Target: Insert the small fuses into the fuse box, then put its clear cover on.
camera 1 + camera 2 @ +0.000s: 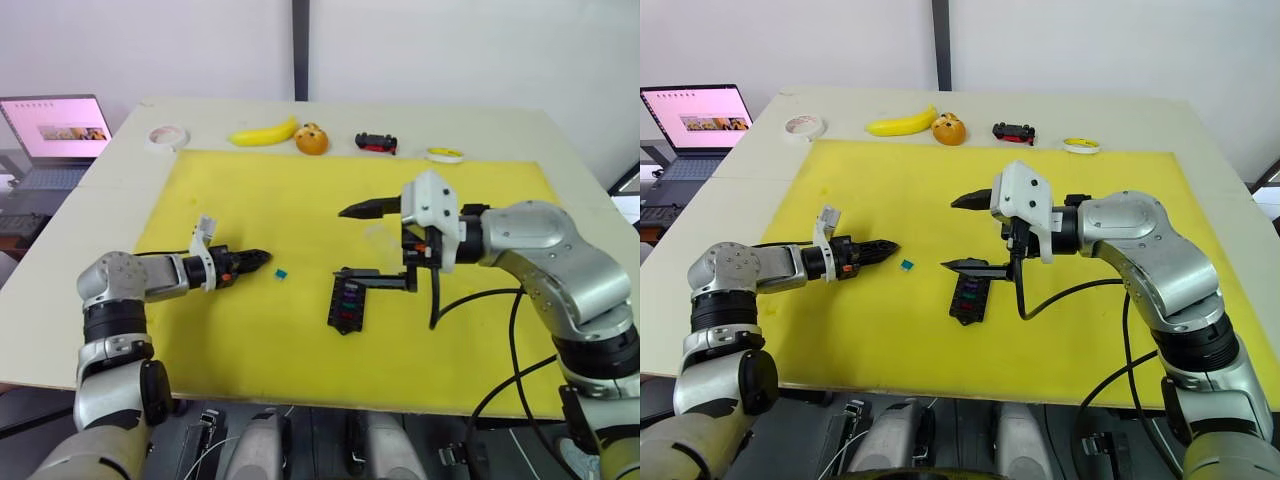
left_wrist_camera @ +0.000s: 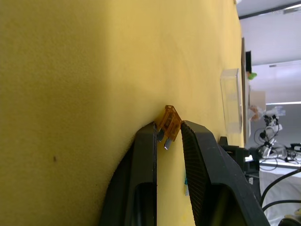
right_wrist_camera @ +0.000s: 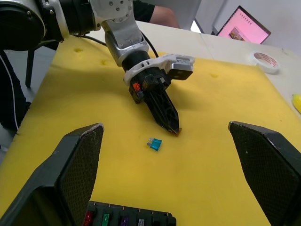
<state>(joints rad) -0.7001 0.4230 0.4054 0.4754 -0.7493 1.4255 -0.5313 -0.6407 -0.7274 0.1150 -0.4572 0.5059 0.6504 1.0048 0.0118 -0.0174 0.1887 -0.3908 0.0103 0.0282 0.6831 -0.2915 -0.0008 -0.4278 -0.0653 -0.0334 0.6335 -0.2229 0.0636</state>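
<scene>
Fuse (image 2: pixel 169 123), brown, half-hidden between pinching left gripper (image 2: pixel 168 134) fingers; right gripper (image 3: pixel 164 165) wide apart, empty.

White table (image 1: pixel 110 190): yellow mat (image 1: pixel 290 200), tape rolls (image 1: pixel 168 136), banana (image 1: pixel 263 132), toy car (image 1: pixel 376 142).

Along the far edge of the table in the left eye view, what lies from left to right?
Laptop → white tape roll → banana → round orange-brown toy → toy car → yellow tape roll.
</scene>
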